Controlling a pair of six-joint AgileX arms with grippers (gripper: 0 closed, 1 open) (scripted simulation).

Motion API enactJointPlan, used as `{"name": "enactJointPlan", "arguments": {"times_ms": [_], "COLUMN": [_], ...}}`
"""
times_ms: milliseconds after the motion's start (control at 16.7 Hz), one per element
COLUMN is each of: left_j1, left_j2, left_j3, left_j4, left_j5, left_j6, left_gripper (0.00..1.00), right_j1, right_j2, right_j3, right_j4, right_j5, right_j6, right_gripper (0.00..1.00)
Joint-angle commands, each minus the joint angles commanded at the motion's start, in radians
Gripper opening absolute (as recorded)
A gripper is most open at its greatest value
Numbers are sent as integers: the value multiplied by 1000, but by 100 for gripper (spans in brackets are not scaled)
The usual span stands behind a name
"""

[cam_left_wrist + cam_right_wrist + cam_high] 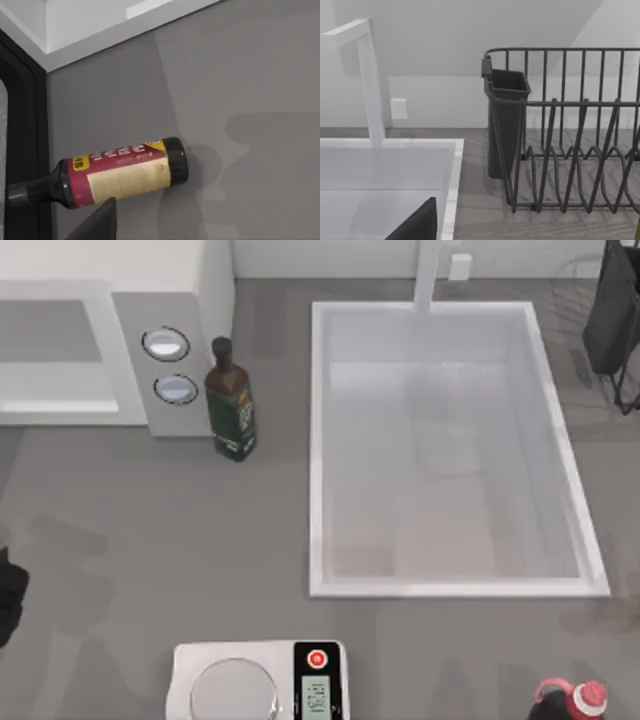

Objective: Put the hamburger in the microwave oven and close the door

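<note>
The microwave oven (190,280) stands at the back left of the table, with two round dials on its grey panel (166,343). Its door (50,350), with a grey window, stands open. The hamburger is out of view. A dark part of my left gripper (8,600) shows at the table's left edge, well in front of the oven. In the left wrist view a dark wedge of that gripper (97,225) sits close to a dark bottle with a red and cream label (120,175). A dark wedge of my right gripper (417,225) shows beside the sink's rim.
A dark green bottle (231,405) stands just right of the oven. A white sink (318,440) with a faucet (430,275) takes the middle. A scale (260,680) sits at the front edge and a red-capped bottle (570,702) at the front right. A dish rack (570,150) with a dark caddy (507,125) stands at the back right.
</note>
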Motion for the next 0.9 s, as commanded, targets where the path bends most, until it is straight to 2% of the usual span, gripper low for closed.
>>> {"name": "enactJointPlan", "arguments": {"times_ms": [540,720,900], "left_j1": [141,171,179], "left_j2": [752,875,904], "left_j3": [424,493,510], "left_j4": [-432,-512,-533], "left_j5": [-17,-29,-32], "left_j6": [462,543,563], "left_gripper": [100,100,100], "right_j1": [0,0,0], "right_j2": [0,0,0], "right_j3": [0,0,0], "right_j4": [0,0,0], "right_j5": [0,0,0], "right_j6": [0,0,0], "right_gripper": [100,100,100]}}
